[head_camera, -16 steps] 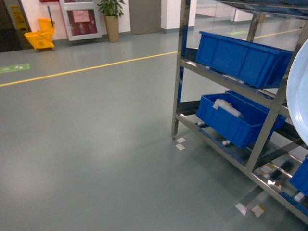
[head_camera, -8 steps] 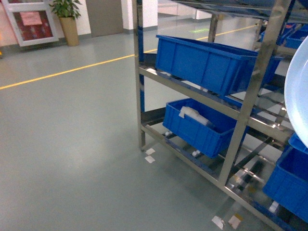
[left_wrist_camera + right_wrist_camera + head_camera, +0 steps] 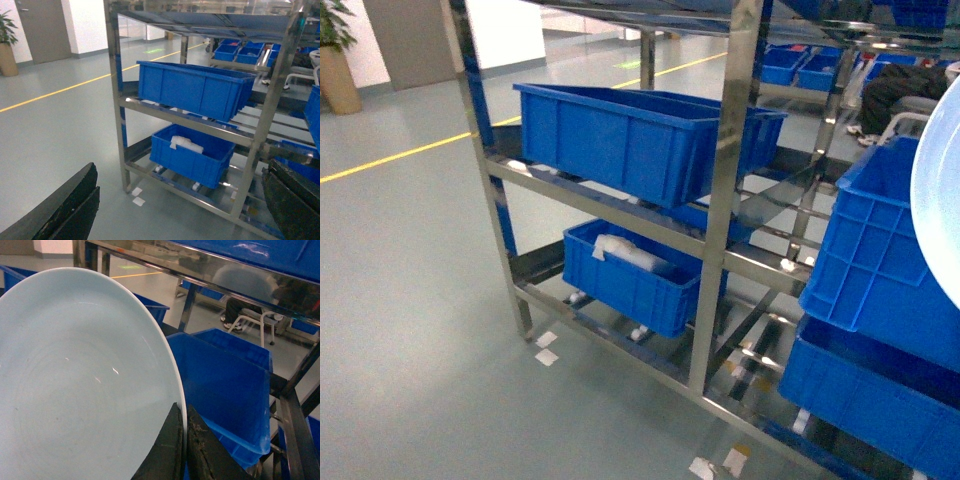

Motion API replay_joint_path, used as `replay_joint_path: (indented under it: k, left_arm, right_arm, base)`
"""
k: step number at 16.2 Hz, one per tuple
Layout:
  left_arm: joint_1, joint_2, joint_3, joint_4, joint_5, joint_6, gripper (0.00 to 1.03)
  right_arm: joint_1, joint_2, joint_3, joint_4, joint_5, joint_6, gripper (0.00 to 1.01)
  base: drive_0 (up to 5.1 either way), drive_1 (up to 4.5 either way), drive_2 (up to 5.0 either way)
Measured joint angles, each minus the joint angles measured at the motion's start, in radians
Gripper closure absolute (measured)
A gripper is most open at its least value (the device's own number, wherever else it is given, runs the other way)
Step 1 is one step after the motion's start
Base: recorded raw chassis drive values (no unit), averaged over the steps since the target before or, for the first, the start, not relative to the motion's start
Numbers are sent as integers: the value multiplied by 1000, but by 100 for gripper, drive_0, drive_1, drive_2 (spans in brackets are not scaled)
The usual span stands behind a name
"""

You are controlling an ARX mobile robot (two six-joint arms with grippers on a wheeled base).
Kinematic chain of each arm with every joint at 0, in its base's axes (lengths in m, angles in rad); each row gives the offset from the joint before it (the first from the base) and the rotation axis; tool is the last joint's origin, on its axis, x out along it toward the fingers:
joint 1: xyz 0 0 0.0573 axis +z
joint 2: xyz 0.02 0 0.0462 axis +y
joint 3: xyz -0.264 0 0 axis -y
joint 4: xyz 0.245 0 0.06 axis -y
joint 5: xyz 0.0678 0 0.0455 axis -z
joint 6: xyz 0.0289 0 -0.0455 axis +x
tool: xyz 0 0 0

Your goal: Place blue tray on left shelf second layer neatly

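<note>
The pale blue tray (image 3: 85, 380) stands almost on edge and fills the left of the right wrist view. My right gripper (image 3: 184, 416) is shut on its rim, one finger on each face. In the head view only a curved slice of the tray (image 3: 940, 200) shows at the right edge, and neither gripper appears there. The left shelf (image 3: 725, 200) is a shiny steel rack in front of me, its near post (image 3: 116, 100) and rails holding blue crates. My left gripper (image 3: 180, 172) is open and holds nothing, its dark fingers (image 3: 65, 210) spread wide and pointing at the rack's lower tiers.
A long bright blue crate (image 3: 630, 135) sits on a middle rail, and a smaller crate (image 3: 635, 275) with a white item sits below it. Stacked blue crates (image 3: 885, 260) crowd the rack's right bay. White tape marks (image 3: 547, 348) and a yellow line (image 3: 390, 160) mark the floor. A potted plant (image 3: 332, 70) stands far left.
The head view has swung to the right and closer: the rack has slid leftward and grown larger, with more crates now showing. The tray stays at the right edge.
</note>
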Motion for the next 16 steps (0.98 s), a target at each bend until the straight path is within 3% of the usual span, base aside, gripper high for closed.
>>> replay_joint_path:
  k: [16]
  left_arm:
    - [0, 0, 0, -5, 0, 0, 5]
  right_arm:
    - [0, 6, 0, 0, 0, 0, 99]
  base:
    - [-173, 21, -367]
